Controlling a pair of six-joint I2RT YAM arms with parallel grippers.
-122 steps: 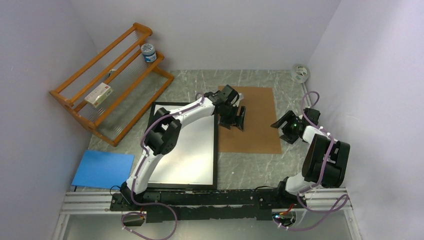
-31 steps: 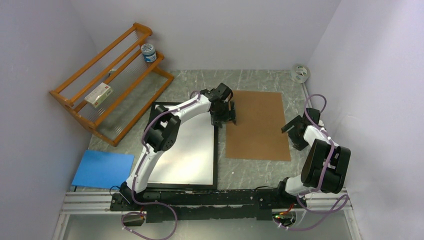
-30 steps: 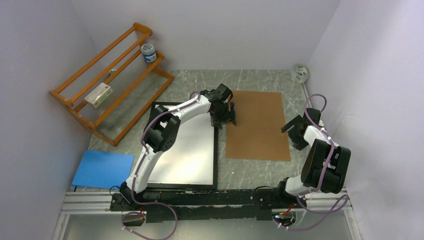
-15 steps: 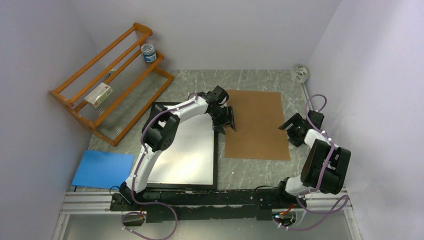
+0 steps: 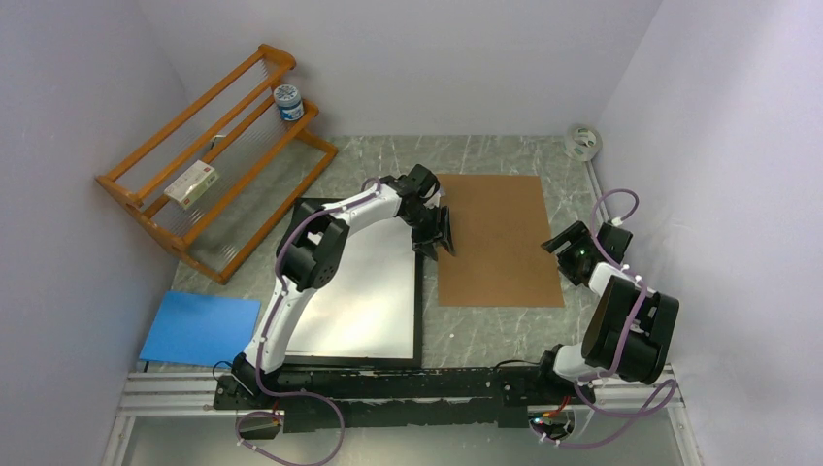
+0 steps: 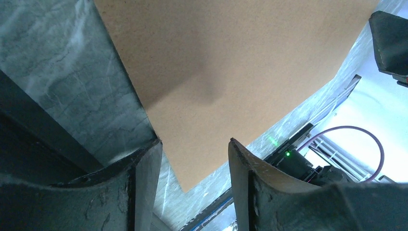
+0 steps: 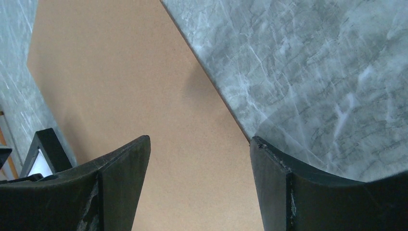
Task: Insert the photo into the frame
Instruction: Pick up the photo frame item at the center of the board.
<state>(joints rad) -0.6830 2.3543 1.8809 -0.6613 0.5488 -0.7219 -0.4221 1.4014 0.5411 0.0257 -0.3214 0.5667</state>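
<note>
**Board shifted clear of the frame; photo lies in the frame, white side up**

The board (image 5: 500,238) has slid right and squared up since four seconds ago, when its left edge met the frame. The left claw (image 5: 439,233) has moved slightly left to that edge, and the right claw (image 5: 563,243) now sits a little farther right.

Nearest the bases, well off to the left claw's left and behind it, a blue sheet (image 5: 199,327) lies flat on the table (image 5: 485,320). Closer in, the frame (image 5: 418,291) lies flat just left of the left claw and reaches back toward the bases. The photo (image 5: 374,291) lies inside it, white back up, meeting the black border wherever the arm does not hide it.

The left claw (image 6: 194,142) stands at the board's left edge, between frame and board. Its fingers (image 6: 144,183) are spread with nothing between them. In its wrist view the board's edge runs down to one fingertip and a board corner shows in the gap. Whether the tips touch the table, I cannot tell.

Across the board, the right claw (image 7: 199,139) stands at the board's right edge, also spread and empty. The board's edge passes between its fingers (image 7: 269,168), with bare marble on one side.

Beyond the left claw, far to its left, stands an orange rack (image 5: 209,165) holding a box (image 5: 191,184) and a jar (image 5: 288,102). Beyond the right claw, in the far corner, lies a tape roll (image 5: 583,141).
</note>
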